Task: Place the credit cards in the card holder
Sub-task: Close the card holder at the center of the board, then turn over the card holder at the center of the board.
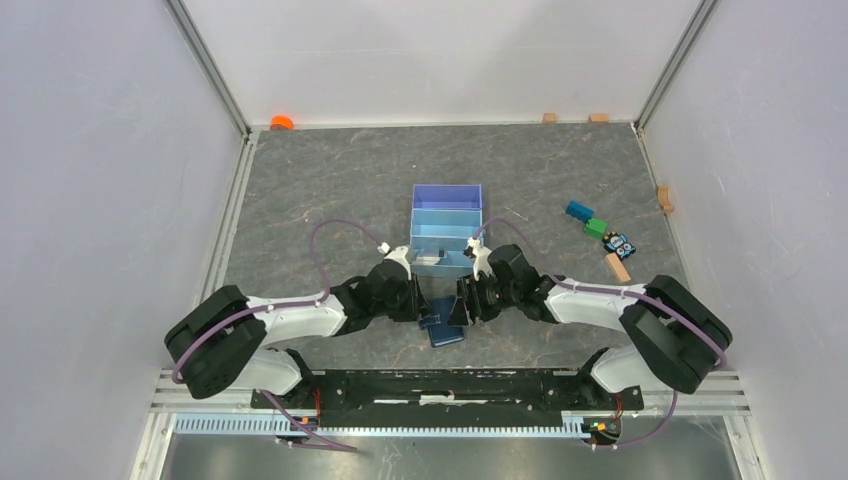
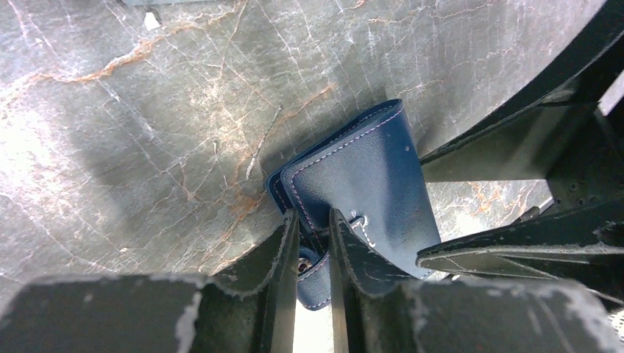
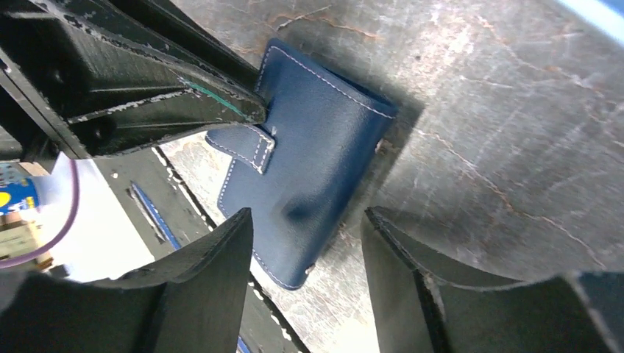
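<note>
– Left tool (image 2: 315,246) fills the near edge of its wrist view. Fingers (image 2: 283,254) are all but shut, pinching the card holder (image 2: 368,169) by one edge. Rest of it lies on the worktop (image 2: 147,110).
– How'll it handle?
– Prob. light, soft and floppy: leather-like w/ stitched rims. Smooth face, so it may skid on the stone. Best grip is an edge or flap, not the flat side.
– Right wrist view?
– Right tool (image 3: 307,220) is spread wide, fingers either side of the holder's lower corner, not touching as far as I can tell. Holder looks folded shut, closure tab (image 3: 254,147) across the front. Left fingertips meet it just beside that tab.
– Top view?
– Both tools converge on the holder, close to the near edge. Just beyond is a three-compartment tray (image 1: 446,187), blue/purple. Pale flat bit in its near compartment, maybe the credit cards (image 1: 432,262); too small to be sure. Thin, stiff cards lying flat are prob. hard to lift, and the tray walls hem fingers in. Toy blocks (image 1: 597,228) sit well apart to the right, no obstacle. Main crowding is two tools on one small holder.
</note>
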Robot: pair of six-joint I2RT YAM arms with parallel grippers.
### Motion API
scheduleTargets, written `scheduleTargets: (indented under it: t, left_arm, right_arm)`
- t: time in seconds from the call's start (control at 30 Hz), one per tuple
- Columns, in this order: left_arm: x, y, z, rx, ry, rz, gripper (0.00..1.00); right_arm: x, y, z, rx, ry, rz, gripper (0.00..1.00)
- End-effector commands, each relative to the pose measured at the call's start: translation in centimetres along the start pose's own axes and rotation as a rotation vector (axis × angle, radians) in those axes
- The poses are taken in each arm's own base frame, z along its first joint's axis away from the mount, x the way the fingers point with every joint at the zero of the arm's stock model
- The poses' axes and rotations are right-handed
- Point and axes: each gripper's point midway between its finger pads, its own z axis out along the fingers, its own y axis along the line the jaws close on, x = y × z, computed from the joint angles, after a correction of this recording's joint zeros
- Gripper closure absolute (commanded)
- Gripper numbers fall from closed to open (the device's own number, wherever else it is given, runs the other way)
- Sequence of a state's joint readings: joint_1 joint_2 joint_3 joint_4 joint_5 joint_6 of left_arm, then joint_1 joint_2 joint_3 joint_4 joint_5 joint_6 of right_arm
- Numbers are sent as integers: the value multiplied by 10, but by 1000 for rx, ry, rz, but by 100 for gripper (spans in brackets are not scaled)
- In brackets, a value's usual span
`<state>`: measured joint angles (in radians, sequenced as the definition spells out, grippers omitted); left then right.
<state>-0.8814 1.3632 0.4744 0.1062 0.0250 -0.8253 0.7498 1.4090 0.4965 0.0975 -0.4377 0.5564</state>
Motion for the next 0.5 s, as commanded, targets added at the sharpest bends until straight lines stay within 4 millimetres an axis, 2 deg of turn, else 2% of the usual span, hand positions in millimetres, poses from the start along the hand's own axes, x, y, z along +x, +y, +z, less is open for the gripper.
scheduleTargets:
  t: [0.0, 0.23, 0.27, 0.37, 0.47]
  left_arm:
    - [29, 32, -2, -65, 60, 9, 75]
    - [27, 25, -7, 31, -7, 6, 76]
    - [27, 23, -9, 50, -14, 7, 76]
    - [22, 11, -15, 111, -39, 15, 76]
    - [9, -2, -27, 154, -80, 15, 70]
  right_arm:
    - [-6, 17, 9, -118, -39, 59, 41]
    - [1, 21, 17, -160, -65, 146, 50]
    - [-1, 24, 17, -174, -79, 149, 55]
    - [-8, 29, 16, -196, -115, 147, 77]
    - [-20, 30, 13, -169, -145, 93, 92]
